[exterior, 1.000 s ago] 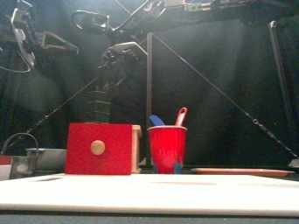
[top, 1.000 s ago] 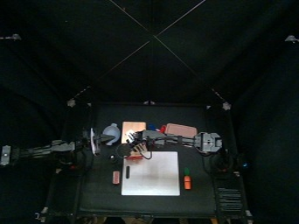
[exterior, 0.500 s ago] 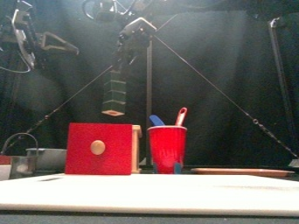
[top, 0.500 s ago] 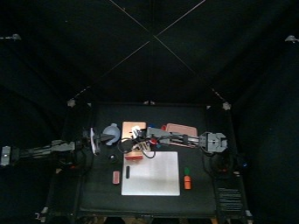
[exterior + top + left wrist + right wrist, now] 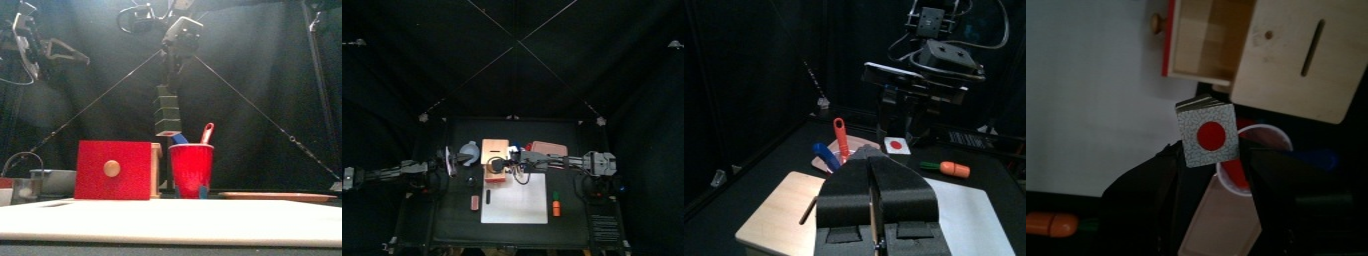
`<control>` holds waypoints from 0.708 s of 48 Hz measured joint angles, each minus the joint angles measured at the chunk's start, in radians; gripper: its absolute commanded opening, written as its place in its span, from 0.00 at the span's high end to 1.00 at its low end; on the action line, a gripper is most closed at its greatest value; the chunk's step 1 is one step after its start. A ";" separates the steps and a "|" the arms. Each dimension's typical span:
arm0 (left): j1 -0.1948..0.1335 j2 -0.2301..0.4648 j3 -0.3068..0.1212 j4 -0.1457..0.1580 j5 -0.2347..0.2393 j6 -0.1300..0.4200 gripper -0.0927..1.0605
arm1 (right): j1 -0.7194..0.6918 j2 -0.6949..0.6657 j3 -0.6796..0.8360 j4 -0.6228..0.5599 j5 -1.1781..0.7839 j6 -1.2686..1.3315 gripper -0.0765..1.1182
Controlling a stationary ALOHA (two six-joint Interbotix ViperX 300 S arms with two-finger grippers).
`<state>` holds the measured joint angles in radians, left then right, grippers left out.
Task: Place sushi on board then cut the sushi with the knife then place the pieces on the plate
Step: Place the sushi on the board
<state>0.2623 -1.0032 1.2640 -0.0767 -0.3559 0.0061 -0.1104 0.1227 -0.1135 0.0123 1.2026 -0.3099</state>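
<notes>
Right gripper [image 5: 1209, 150] is clamped on the sushi roll [image 5: 167, 108], dangling it upright above the red cup [image 5: 191, 170]. Left gripper [image 5: 873, 170] sits off to the cup's left, jaws pressed together.

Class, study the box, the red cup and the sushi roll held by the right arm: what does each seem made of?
The box looks like pale bare wood, matt, with a red-painted drawer front. The red cup looks like smooth, slightly glossy plastic. The sushi roll in the right gripper seems painted wood or plastic: flat-sided dark green blocks, a pale speckled end with a red dot.
</notes>
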 measured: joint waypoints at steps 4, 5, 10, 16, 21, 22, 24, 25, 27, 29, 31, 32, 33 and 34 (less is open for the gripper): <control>-0.002 0.000 0.000 0.000 0.000 0.000 0.86 | -0.003 -0.057 0.092 0.048 -0.083 0.034 0.37; 0.000 0.000 0.000 0.000 0.000 0.000 0.86 | -0.005 -0.064 0.110 0.051 -0.098 0.043 0.37; 0.000 0.000 0.000 0.000 -0.002 0.000 0.86 | -0.008 -0.121 0.230 0.044 -0.202 0.106 0.37; 0.000 0.000 0.000 0.000 -0.002 0.000 0.86 | -0.018 -0.166 0.350 0.049 -0.310 0.179 0.37; 0.000 0.000 -0.002 -0.002 -0.005 -0.002 0.86 | -0.023 -0.190 0.436 0.081 -0.397 0.212 0.37; 0.000 0.000 -0.002 0.000 -0.006 0.000 0.86 | -0.023 -0.195 0.451 0.091 -0.411 0.210 0.37; 0.000 0.000 -0.002 -0.002 -0.012 0.000 0.86 | -0.023 -0.204 0.480 0.112 -0.440 0.209 0.37; 0.000 0.000 -0.002 -0.002 -0.015 -0.002 0.86 | -0.021 -0.209 0.497 0.126 -0.456 0.207 0.37; 0.000 0.000 -0.002 -0.002 -0.020 -0.003 0.86 | -0.023 -0.216 0.523 0.150 -0.486 0.209 0.37; 0.000 0.000 -0.002 -0.002 -0.026 -0.003 0.86 | -0.023 -0.222 0.546 0.175 -0.514 0.212 0.37; 0.000 0.000 -0.002 -0.002 -0.031 -0.003 0.86 | -0.021 -0.229 0.571 0.199 -0.554 0.213 0.37; 0.000 0.002 -0.002 -0.002 -0.031 -0.003 0.86 | -0.021 -0.230 0.580 0.210 -0.575 0.213 0.37; 0.000 0.002 -0.002 -0.002 -0.032 -0.005 0.86 | -0.021 -0.233 0.589 0.216 -0.595 0.213 0.37; 0.000 0.002 -0.002 -0.002 -0.032 -0.005 0.86 | -0.020 -0.235 0.598 0.221 -0.614 0.213 0.37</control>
<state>0.2623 -1.0017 1.2625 -0.0782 -0.3881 0.0015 -0.1304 -0.1120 0.4847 0.2332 0.5890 -0.0966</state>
